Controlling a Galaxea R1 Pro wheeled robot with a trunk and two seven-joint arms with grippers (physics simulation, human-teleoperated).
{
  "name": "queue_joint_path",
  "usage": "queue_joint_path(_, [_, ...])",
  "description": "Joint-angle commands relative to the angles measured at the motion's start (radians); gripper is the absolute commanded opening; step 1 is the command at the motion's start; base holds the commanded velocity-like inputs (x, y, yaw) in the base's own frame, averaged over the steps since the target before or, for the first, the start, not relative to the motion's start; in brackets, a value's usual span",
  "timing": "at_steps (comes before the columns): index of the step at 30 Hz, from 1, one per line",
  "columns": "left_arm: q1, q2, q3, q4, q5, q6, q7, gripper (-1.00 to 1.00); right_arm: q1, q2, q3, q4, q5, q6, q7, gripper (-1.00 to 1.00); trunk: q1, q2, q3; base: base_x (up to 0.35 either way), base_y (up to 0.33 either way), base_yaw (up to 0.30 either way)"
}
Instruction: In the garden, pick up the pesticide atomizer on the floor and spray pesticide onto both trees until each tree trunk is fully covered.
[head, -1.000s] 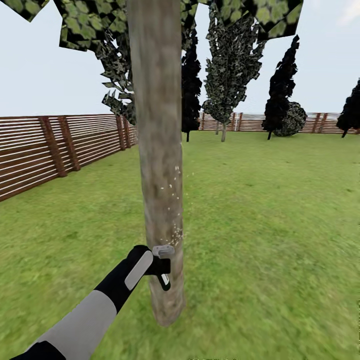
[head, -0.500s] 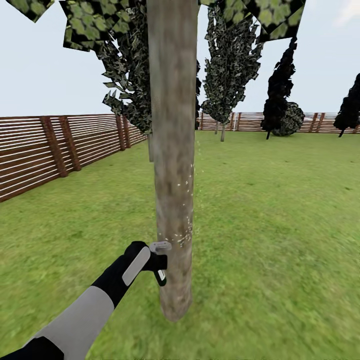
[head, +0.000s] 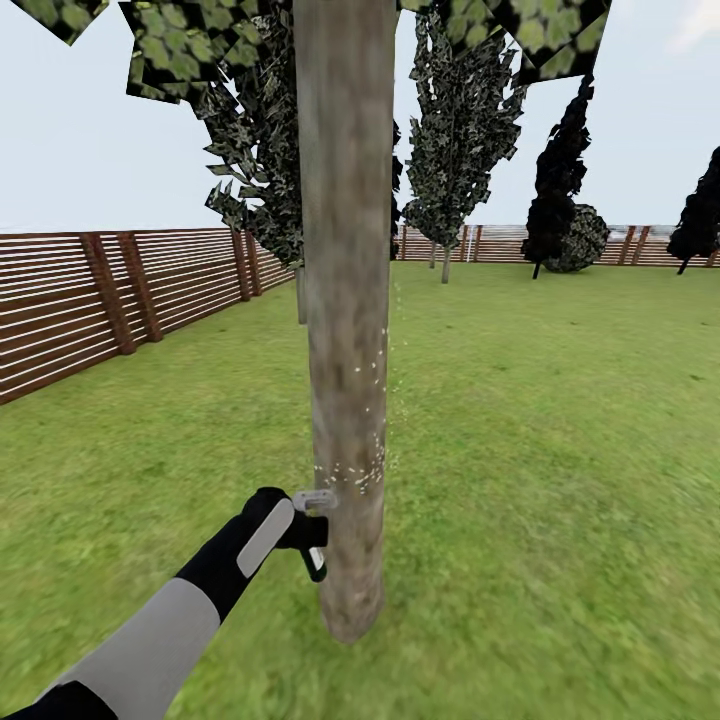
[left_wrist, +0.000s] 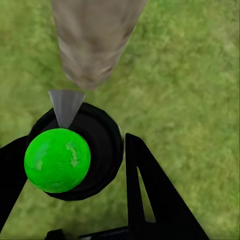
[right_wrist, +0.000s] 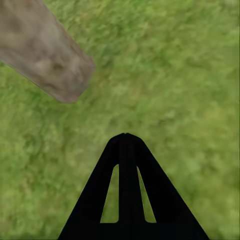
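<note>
Currently the atomizer (head: 313, 522) is clamped in the left gripper (head: 300, 530), nozzle just beside the trunk (head: 345, 300). Pesticide (head: 365, 440) is speckled there. It is judged light and rigid, best gripped by the handle. The right gripper (right_wrist: 126, 150) is closed, empty.

Dark conifers (head: 560, 180), round bush (head: 585, 238) along far boundary.

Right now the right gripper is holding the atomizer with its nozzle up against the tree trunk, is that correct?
Not quite: the left gripper holds the pesticide atomizer, as the head view shows. The nozzle is indeed close against the tree trunk, as you said.
</note>
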Motion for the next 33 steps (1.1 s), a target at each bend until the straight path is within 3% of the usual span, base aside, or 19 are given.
queue_joint_path(1, [-0.001,0.001,-0.002,-0.010,0.010,0.005,0.011,-1.00,-0.001,0.001,-0.004,0.001,0.000,-0.002,0.007,-1.00,0.001,-0.002,-0.002,0.000,0.000,0.000])
queue_joint_path(3, [-0.001,0.002,-0.002,-0.036,0.009,0.021,0.012,-1.00,-0.001,0.001,-0.004,0.001,0.000,-0.002,0.007,-1.00,0.001,-0.002,-0.002,0.000,0.000,0.000])
queue_joint_path(5, [0.000,0.002,0.001,-0.109,0.007,0.087,0.037,-1.00,-0.001,0.002,-0.004,0.001,0.000,-0.002,0.007,-1.00,0.001,-0.002,-0.002,0.000,0.000,0.000])
queue_joint_path(7, [0.000,0.001,0.004,-0.180,0.007,0.133,0.099,-1.00,-0.001,0.002,-0.004,0.001,0.000,-0.002,0.007,-1.00,0.001,-0.002,-0.002,0.000,0.000,0.000])
queue_joint_path(10, [-0.001,0.000,0.002,-0.275,0.011,0.150,0.244,-1.00,-0.001,0.003,-0.004,0.002,0.002,-0.001,0.004,-1.00,0.001,-0.002,-0.002,0.000,0.000,0.000])
queue_joint_path(12, [-0.003,-0.001,0.001,-0.287,0.013,0.150,0.281,-1.00,-0.001,0.003,-0.004,0.002,0.004,-0.001,0.002,-1.00,0.001,-0.002,-0.002,0.000,0.000,0.000])
queue_joint_path(14, [-0.016,-0.006,0.003,-0.287,0.014,0.150,0.303,-1.00,-0.001,0.004,-0.004,0.003,0.006,-0.001,-0.001,-1.00,0.001,-0.002,-0.002,0.000,0.000,0.000])
queue_joint_path(18, [-0.098,-0.014,0.005,-0.255,0.016,0.150,0.361,-1.00,-0.001,0.004,-0.002,0.003,0.008,-0.001,-0.003,-1.00,0.001,-0.002,-0.002,0.000,0.000,0.000])
queue_joint_path(20, [-0.173,-0.029,0.006,-0.196,0.018,0.150,0.378,-1.00,-0.001,0.004,-0.002,0.003,0.009,-0.001,-0.005,-1.00,0.001,-0.002,-0.002,0.000,0.000,0.000])
queue_joint_path(24, [-0.246,-0.065,0.006,-0.131,0.018,0.150,0.385,-1.00,-0.001,0.004,-0.002,0.003,0.009,-0.001,-0.007,-1.00,0.001,-0.002,-0.002,0.008,0.000,0.000])
queue_joint_path(33, [-0.256,-0.071,0.002,-0.122,0.018,0.150,0.386,-1.00,-0.001,0.004,0.000,0.007,0.013,-0.001,-0.008,-1.00,0.001,-0.002,0.003,-0.136,-0.024,0.000])
